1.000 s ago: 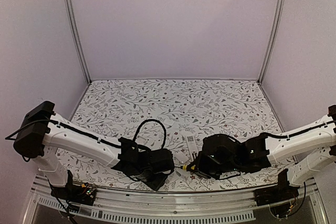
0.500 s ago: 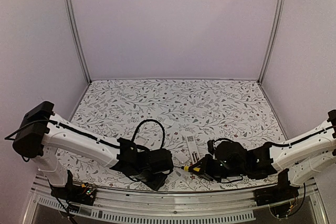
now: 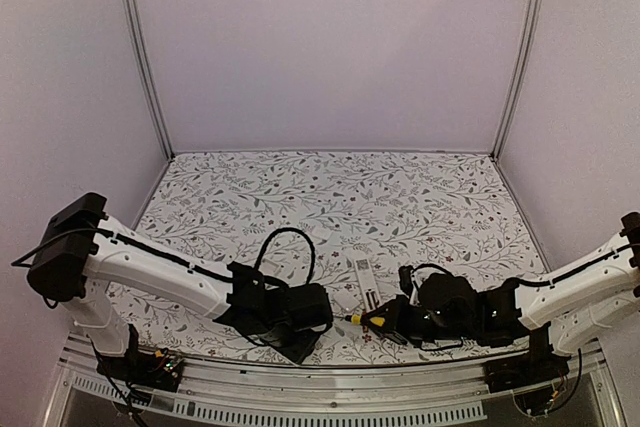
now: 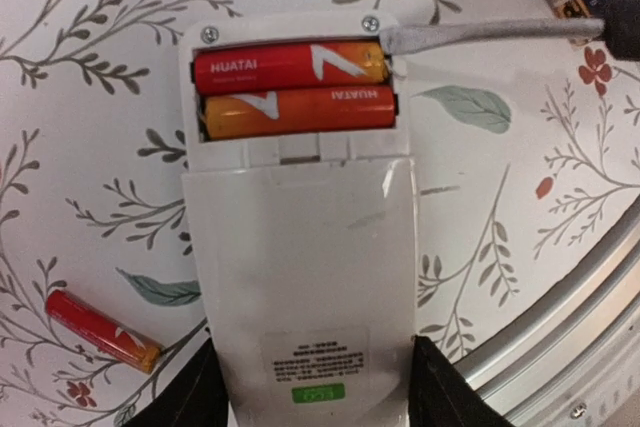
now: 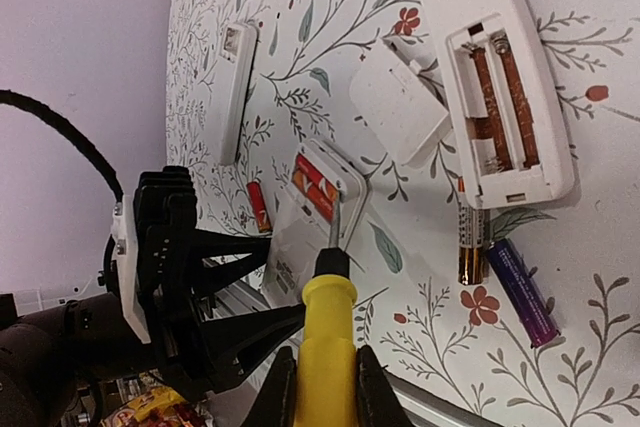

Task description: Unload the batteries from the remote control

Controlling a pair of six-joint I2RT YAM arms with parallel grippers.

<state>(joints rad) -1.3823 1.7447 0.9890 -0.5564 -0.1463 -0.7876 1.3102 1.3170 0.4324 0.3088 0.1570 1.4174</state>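
Note:
My left gripper [image 4: 315,387] is shut on the lower end of a white remote control [image 4: 300,247] that lies back-up on the table. Its battery bay is open, with two red/orange batteries [image 4: 295,87] side by side inside. My right gripper [image 5: 325,392] is shut on a yellow-handled screwdriver [image 5: 327,317]. The screwdriver's metal tip [image 4: 450,35] touches the bay's top right corner, at the end of the upper battery. In the top view both grippers, the left [image 3: 300,319] and the right [image 3: 405,319], meet near the table's front edge.
A loose red battery [image 4: 100,329] lies left of the held remote. A second remote [image 5: 505,97] with an empty bay, its cover [image 5: 400,112], a gold-and-black battery [image 5: 470,242] and a dark blue battery [image 5: 522,292] lie to the right. A third remote [image 5: 232,87] lies beyond. The metal table edge [image 4: 560,347] is close.
My right hand has turned a little, while the screwdriver tip stays at the held remote. The left arm has hardly moved.

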